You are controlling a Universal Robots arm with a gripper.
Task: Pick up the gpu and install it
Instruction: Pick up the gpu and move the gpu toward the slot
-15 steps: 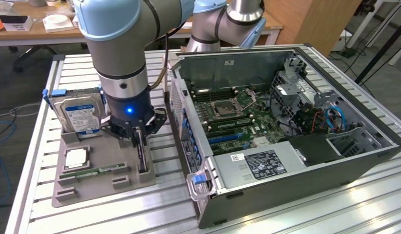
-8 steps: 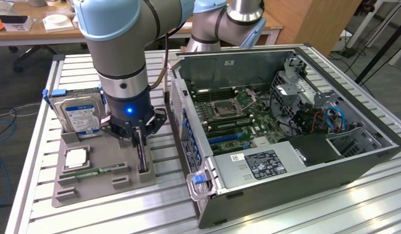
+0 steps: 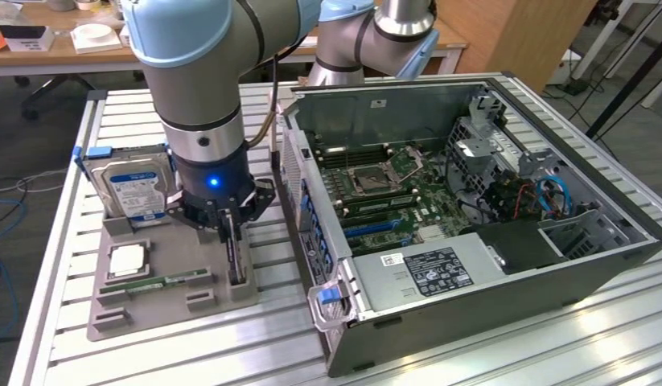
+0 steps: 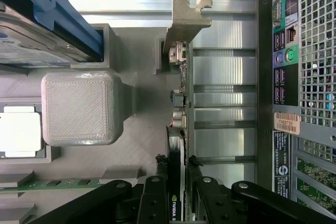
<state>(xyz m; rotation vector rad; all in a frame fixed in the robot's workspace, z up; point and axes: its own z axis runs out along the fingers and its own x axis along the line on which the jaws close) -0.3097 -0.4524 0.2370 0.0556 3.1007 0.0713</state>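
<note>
The gpu (image 3: 237, 259) stands on its long edge in a slot of the gray tray (image 3: 159, 312), on the tray side nearest the open computer case (image 3: 417, 112). The wrist view shows the card (image 4: 179, 103) running along that tray (image 4: 142, 145) edge, with its silvery bracket (image 4: 186, 17) at the end away from the arm's camera. The end effector (image 3: 232, 233) is lowered straight over the gpu and straddles (image 4: 177, 182) its dark upper edge at a narrow setting. I cannot tell whether it clamps the card or stands just clear of it. The card sits seated in the tray.

On the tray's opposite side, a hard drive (image 3: 135, 189) with a blue-white label stands upright in its holder. A square processor (image 3: 127, 259) and a green memory stick (image 3: 159, 281) lie in the tray's nearer pockets. The tray rests on the slatted aluminium desk (image 3: 202, 354), just beside the case.
</note>
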